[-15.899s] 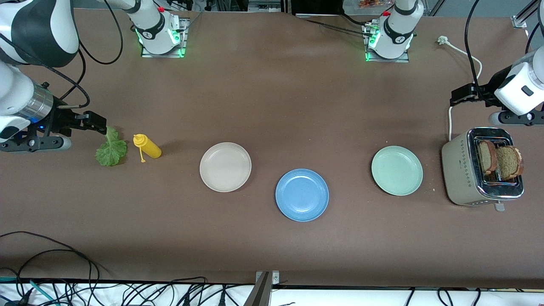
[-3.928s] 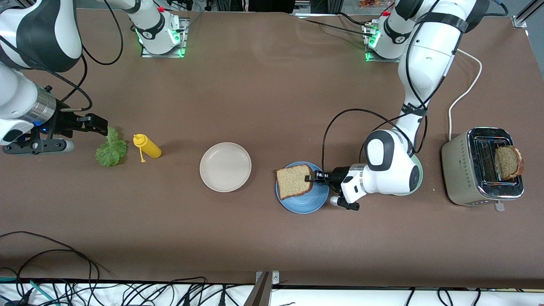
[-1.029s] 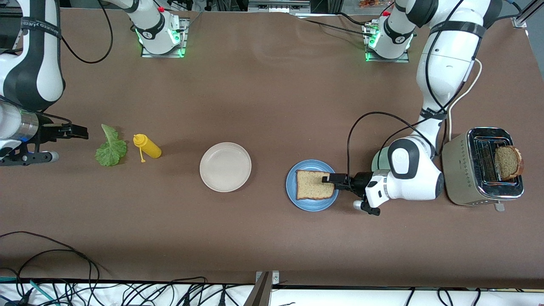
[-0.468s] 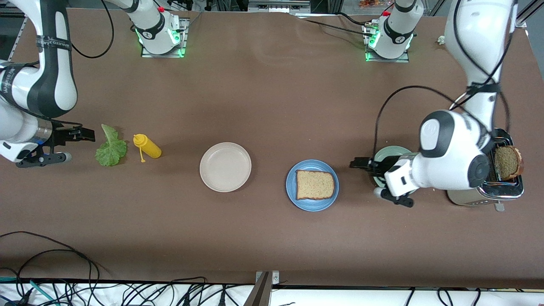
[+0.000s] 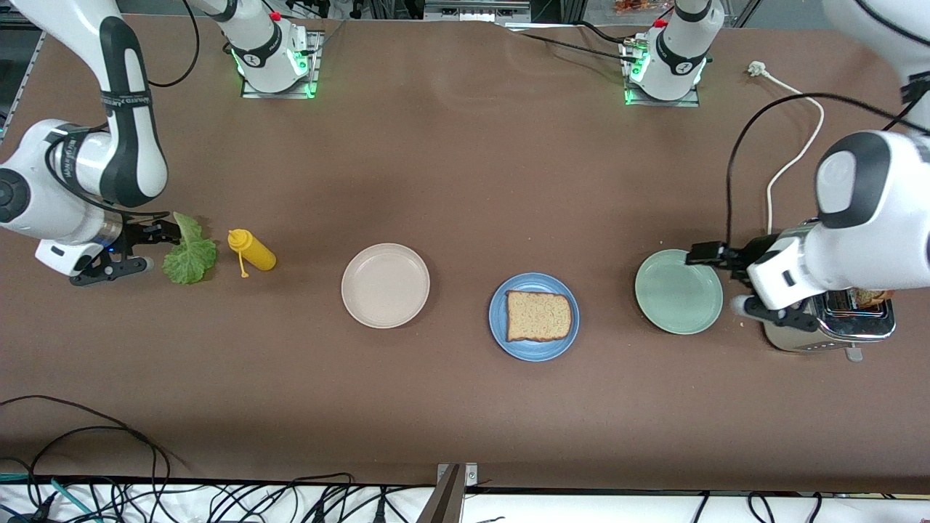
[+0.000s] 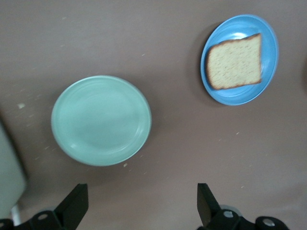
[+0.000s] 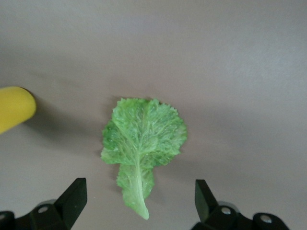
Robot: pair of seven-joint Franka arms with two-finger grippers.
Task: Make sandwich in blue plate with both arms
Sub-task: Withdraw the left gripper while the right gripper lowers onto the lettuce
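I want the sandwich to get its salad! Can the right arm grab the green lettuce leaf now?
Probably yes. The right gripper hangs open over the ruffled green lettuce leaf, nothing lies on the leaf, and the yellow squeeze bottle sits apart beside it.

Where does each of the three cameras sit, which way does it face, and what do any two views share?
Front view: high across the table, facing both arms' bases; shows both arms, the right tool by the ruffled green lettuce leaf, the left tool over the pale mint-green plate.
Left wrist view: on the left arm, looking down; shows its open fingertips, the mint plate, the round blue plate with a speckled brown bread slice.
Right wrist view: looking down over the lettuce, with its open fingertips.
Shared: front and left wrist show both plates.
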